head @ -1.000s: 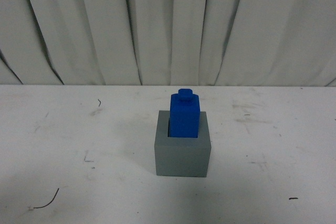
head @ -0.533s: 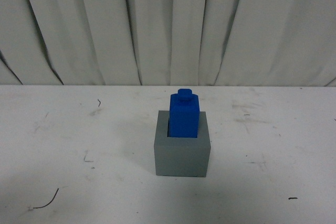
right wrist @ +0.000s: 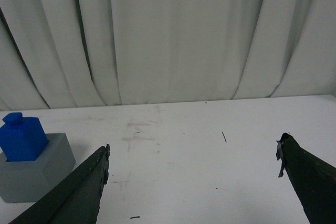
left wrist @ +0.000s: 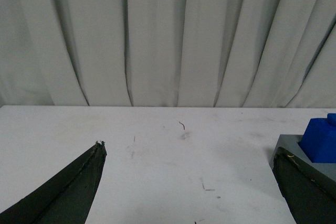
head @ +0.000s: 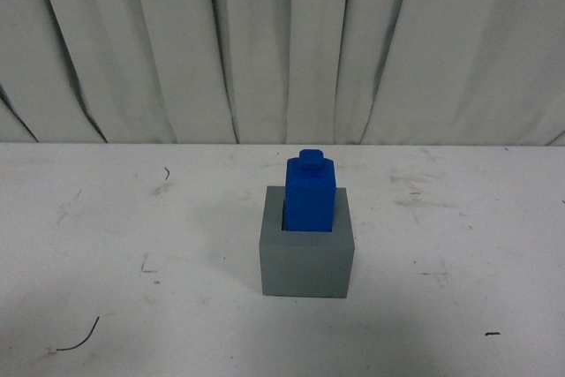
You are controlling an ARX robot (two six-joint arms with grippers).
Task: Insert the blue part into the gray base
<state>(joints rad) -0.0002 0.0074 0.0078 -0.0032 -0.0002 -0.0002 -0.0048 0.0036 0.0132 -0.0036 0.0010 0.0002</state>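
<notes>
Your blue part (head: 311, 193) sat upright in base (head: 307, 262) recess. Left claw (left wrist: 189, 156) and right claw (right wrist: 193, 150) both spread wide, holding nothing.

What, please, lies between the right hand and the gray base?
Only bare, scuffed table, seen in the right wrist view, separates the right hand from the gray base.

only obstacle on the table (head: 106, 218): gray base (head: 307, 264) w/ blue part (head: 311, 193) standing upright in its recess. left gripper (left wrist: 189, 174) spread wide, bare tabletop between its fingers, the base just past one fingertip. right gripper (right wrist: 193, 166) also wide apart, bare tabletop between fingers, base & block off to one side beyond a finger. curtain (head: 282, 41) closes off the far edge.
</notes>
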